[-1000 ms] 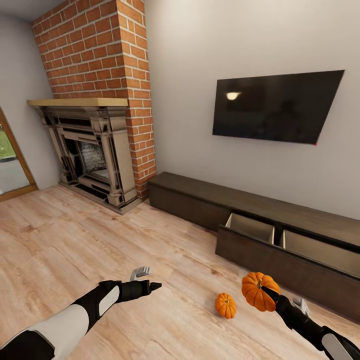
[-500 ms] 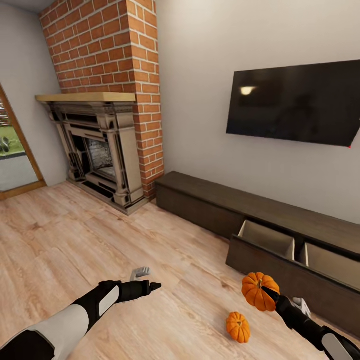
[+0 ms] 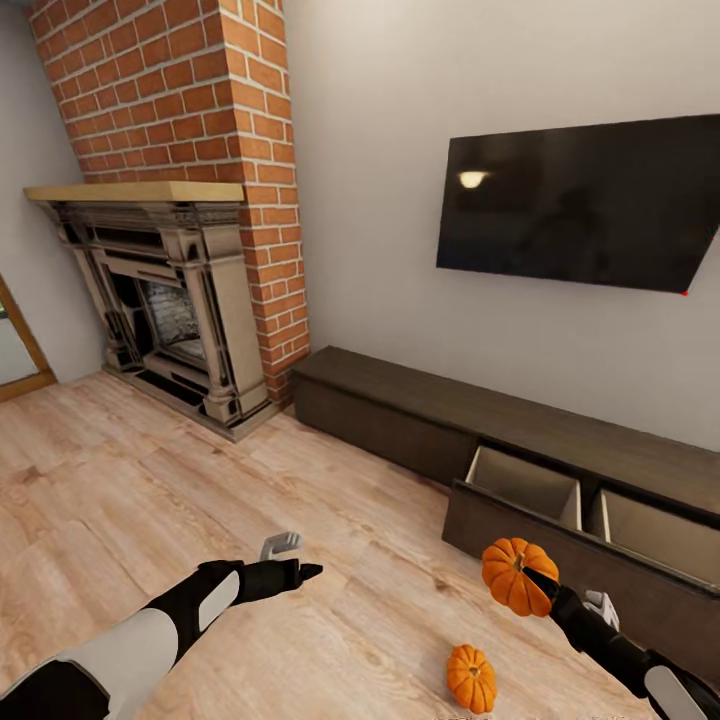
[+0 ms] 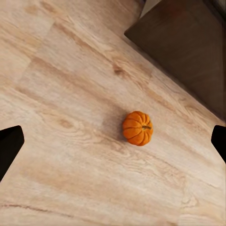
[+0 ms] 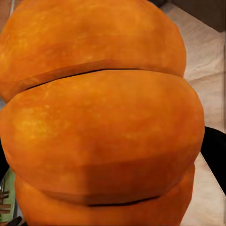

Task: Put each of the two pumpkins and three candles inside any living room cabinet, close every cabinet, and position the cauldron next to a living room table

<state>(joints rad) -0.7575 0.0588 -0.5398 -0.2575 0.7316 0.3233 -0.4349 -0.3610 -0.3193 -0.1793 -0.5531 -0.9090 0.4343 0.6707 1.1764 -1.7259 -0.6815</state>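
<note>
Your right gripper [image 3: 528, 583] is clenched on one pumpkin [image 3: 516, 577], holding it above the wooden floor [image 3: 130, 480] just in front of the cabinet [image 3: 520, 460]. Seen from the right wrist, that pumpkin [image 5: 101, 117] sits so close to the lens that you mostly get its orange ribs.

Your left gripper [image 3: 300, 568] hangs over bare floor with nothing in it. From the left wrist its two dark fingertips [image 4: 9, 146] stand wide apart at the edges of the picture, so its jaws are released. Between them, down on the floor, lies the second pumpkin [image 4: 137, 128], stem pointing up; in the head view you see it [image 3: 471, 678] on the boards near your right arm, below the held one.

Ahead of you the cabinet runs along the white wall [image 3: 390, 200], and its drawer [image 3: 560, 510] is pulled out, showing two tan compartments. Above it hangs a black television [image 3: 580, 205]. Further left stand the beige fireplace [image 3: 160, 300] and its brick chimney [image 3: 190, 100].
</note>
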